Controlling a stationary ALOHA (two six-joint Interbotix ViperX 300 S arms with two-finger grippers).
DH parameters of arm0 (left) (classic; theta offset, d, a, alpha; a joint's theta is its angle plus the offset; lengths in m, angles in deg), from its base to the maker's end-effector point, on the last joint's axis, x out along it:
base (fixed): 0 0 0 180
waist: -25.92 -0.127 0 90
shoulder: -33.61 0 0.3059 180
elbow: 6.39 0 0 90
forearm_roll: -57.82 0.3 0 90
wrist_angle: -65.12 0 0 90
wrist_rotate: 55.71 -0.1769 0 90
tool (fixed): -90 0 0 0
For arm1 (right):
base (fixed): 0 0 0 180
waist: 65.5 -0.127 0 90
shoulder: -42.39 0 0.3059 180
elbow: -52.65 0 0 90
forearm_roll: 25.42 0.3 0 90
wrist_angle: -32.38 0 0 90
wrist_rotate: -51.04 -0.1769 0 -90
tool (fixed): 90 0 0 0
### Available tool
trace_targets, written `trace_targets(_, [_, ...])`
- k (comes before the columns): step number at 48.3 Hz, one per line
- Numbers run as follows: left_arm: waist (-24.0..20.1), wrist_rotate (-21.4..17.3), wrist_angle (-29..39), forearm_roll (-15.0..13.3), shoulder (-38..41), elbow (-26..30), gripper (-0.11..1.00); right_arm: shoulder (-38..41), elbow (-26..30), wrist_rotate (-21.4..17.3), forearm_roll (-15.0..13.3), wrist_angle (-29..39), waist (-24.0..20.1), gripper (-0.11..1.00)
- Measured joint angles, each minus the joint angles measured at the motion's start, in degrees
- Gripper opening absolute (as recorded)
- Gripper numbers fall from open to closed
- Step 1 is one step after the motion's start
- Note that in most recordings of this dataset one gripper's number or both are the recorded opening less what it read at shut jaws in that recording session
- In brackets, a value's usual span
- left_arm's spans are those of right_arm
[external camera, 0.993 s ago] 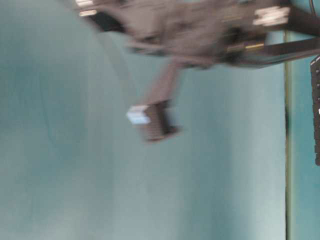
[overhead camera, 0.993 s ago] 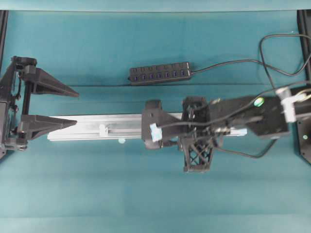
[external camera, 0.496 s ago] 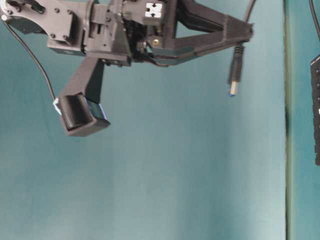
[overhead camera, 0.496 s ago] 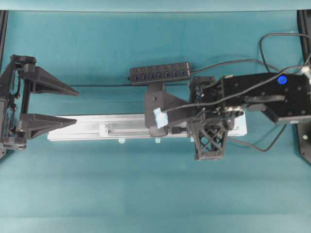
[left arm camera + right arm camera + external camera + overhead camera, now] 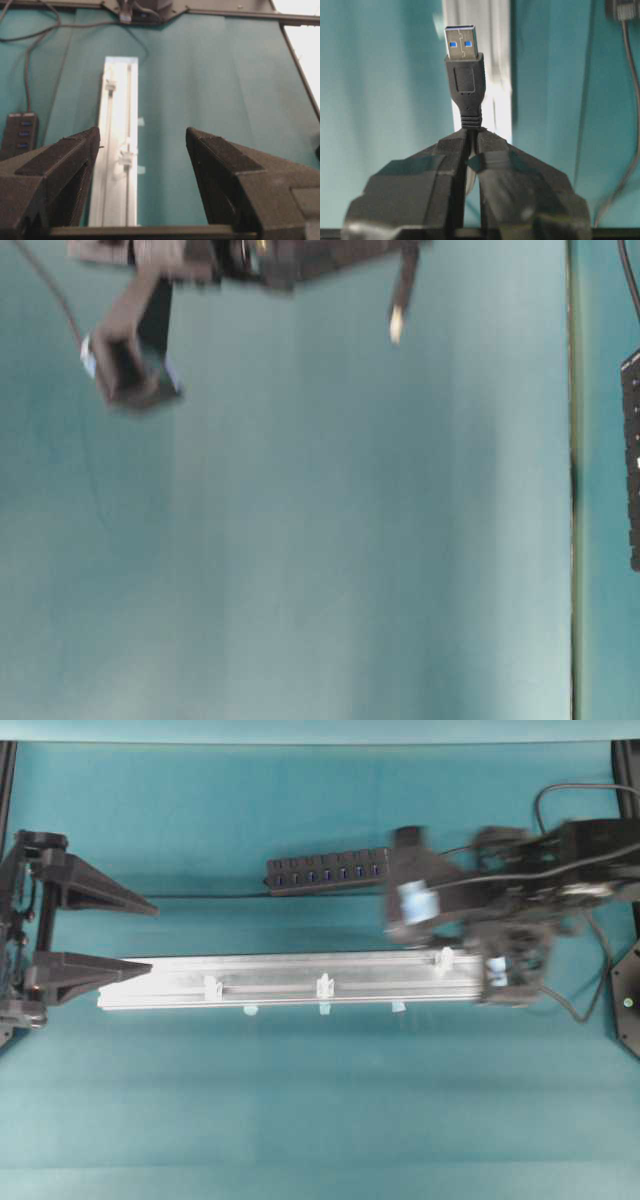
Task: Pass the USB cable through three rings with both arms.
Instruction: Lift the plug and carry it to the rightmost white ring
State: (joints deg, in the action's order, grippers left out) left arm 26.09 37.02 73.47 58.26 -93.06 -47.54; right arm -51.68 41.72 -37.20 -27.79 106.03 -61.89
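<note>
at the far left the left gripper [image 5: 150,938] waits with fingers spread wide, holding nothing. along the rail [image 5: 290,982] stand the three rings [image 5: 324,986], unthreaded. over its right end the right gripper [image 5: 470,132] is pinched on the usb cable [image 5: 465,80]; next it must line the plug up with the nearest ring.

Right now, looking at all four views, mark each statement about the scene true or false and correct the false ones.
1. The right tool is shut on the USB cable just behind its plug. True.
2. The left tool holds the cable. False: it stands open and empty at the rail's left end.
3. The cable already runs through all three rings. False: no cable passes through any ring.
4. A multi-port hub lies on the table beyond the rail. True.
</note>
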Motion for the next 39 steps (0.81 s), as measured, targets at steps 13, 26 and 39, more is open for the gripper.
trace_targets(13, [-0.26,0.00,2.46,-0.09,-0.18,0.09,0.76,-6.86,-8.44,-0.18,0.00,0.70,0.53,-0.09])
trace_targets(26, [-0.62,0.00,2.55,0.00,-0.18,0.18,0.76,-8.09,-15.82,-0.18,0.00,-1.67,0.62,-0.09])
trace_targets(39, [-0.62,0.26,2.46,0.00,0.26,0.35,0.76,-8.00,-21.09,-0.26,0.00,-8.35,2.90,-0.09])
